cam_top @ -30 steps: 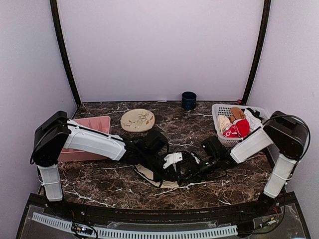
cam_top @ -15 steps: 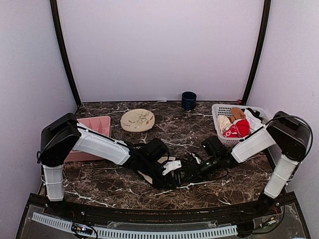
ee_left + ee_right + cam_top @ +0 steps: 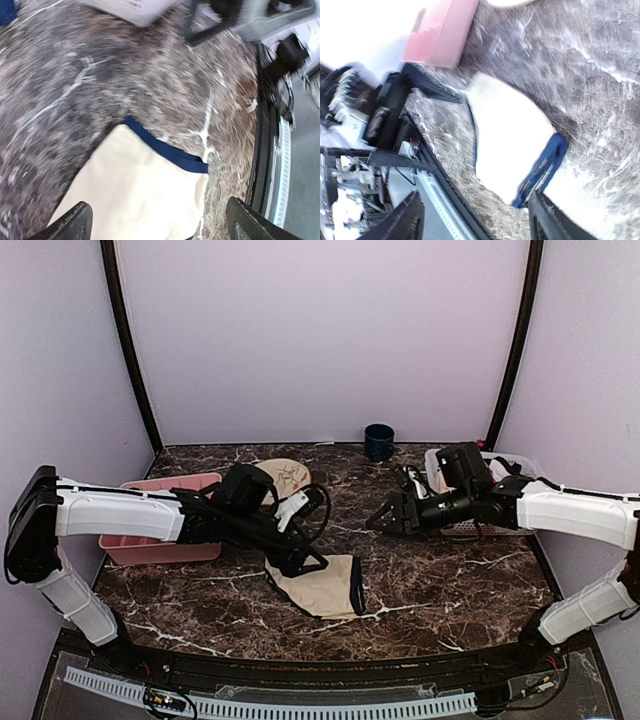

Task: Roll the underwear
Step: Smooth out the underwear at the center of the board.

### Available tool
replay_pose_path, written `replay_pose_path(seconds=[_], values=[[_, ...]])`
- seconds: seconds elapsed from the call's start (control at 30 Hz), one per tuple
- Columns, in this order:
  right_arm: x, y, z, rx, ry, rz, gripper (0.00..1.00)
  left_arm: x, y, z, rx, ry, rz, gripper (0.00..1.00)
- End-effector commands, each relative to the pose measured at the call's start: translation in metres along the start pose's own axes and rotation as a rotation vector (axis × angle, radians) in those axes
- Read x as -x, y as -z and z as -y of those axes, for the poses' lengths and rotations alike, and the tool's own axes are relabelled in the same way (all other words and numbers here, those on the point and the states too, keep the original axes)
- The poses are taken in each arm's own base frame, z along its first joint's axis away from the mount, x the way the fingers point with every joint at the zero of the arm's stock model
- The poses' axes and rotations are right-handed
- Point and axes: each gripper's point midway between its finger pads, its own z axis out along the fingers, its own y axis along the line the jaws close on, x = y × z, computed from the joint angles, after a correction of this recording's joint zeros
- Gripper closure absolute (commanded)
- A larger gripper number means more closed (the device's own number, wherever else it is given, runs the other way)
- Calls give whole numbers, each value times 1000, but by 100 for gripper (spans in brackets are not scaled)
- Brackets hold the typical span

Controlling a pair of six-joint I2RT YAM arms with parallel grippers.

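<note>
1. The underwear (image 3: pixel 322 587) is lying flat on the dark marble tabletop (image 3: pixel 460 580), a bit left of centre in the lower part of the top view. It's a cream cloth with dark trim down its right edge.
2. The left hand (image 3: pixel 303 564) sits right over the underwear's upper left edge in the top view. I honestly can't tell whether it's touching the cloth.
3. From the left wrist cam the hand (image 3: pixel 157 227) is spread wide, one fingertip in each bottom corner and nothing pinched between them. The cream cloth (image 3: pixel 135 195) fills the lower middle, and its trim looks navy along the top right edge.
4. The right hand (image 3: pixel 385 518) is right of centre in the top view, well apart from the underwear, with its fingers splayed wide and holding nothing.
5. The right wrist cam is pretty blurry, but it shows the same thing: the hand (image 3: pixel 475 220) is wide open, with the pale cloth (image 3: pixel 510 140) mid frame and a blue trim strip at its lower right.
6. Other stuff: a pink tray (image 3: pixel 160 540) on the left, a round patterned plate (image 3: pixel 290 473) behind the left arm, a dark blue mug (image 3: pixel 378 441) at the back, and a white basket (image 3: pixel 433 457) mostly hidden behind the right arm.
</note>
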Motion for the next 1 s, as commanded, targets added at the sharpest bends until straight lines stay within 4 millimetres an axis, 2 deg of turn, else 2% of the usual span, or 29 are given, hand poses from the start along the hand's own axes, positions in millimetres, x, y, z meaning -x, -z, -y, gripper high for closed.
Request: replay_pose_path(seconds=[0.0,0.07,0.1,0.27,0.37,0.43,0.53,0.7,0.97], values=[[44,43,-33,16,-15,149,19,-15,24,-34,143,147,-23,1],[69,69,-50,44,-28,245,2,-12,28,-35,123,158,-14,1],[79,81,-59,61,-28,291,0,-10,26,-33,102,156,-14,1],[126,138,-78,67,-85,529,1,10,2,-3,-148,216,10,1],[145,162,-87,111,-121,643,1,27,-12,13,-275,263,58,1],[157,177,-95,184,-130,719,1,32,-22,15,-313,308,71,1],[173,184,-98,261,-185,729,1,34,-40,17,-373,358,54,1],[200,187,-109,234,-188,703,0,37,-68,17,-418,361,52,1],[217,198,-107,268,-215,754,1,45,-114,-1,-444,367,79,1]])
